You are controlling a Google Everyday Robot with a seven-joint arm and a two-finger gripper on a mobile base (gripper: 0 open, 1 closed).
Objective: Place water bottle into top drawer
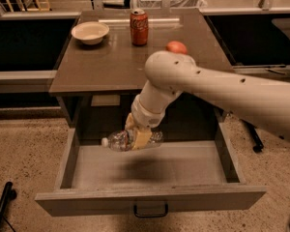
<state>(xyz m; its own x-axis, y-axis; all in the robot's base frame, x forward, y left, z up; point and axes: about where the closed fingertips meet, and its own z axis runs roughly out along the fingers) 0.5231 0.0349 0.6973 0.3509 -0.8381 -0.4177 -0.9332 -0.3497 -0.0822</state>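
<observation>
The water bottle [120, 140], clear crinkly plastic with a white cap pointing left, lies on its side in my gripper [137, 138]. The gripper is shut on the bottle's middle and holds it over the back part of the open top drawer [150, 197], a little above the drawer's flat bottom. The drawer is pulled out toward the camera, with a dark handle [150, 210] on its front panel. My pale arm [217, 91] reaches in from the right and hides part of the tabletop.
On the table top [101, 66] stand a white bowl [90, 32], a red soda can [138, 27] and a reddish round fruit [176, 47] partly behind my arm. A black stand leg [2, 204] shows at the lower left floor.
</observation>
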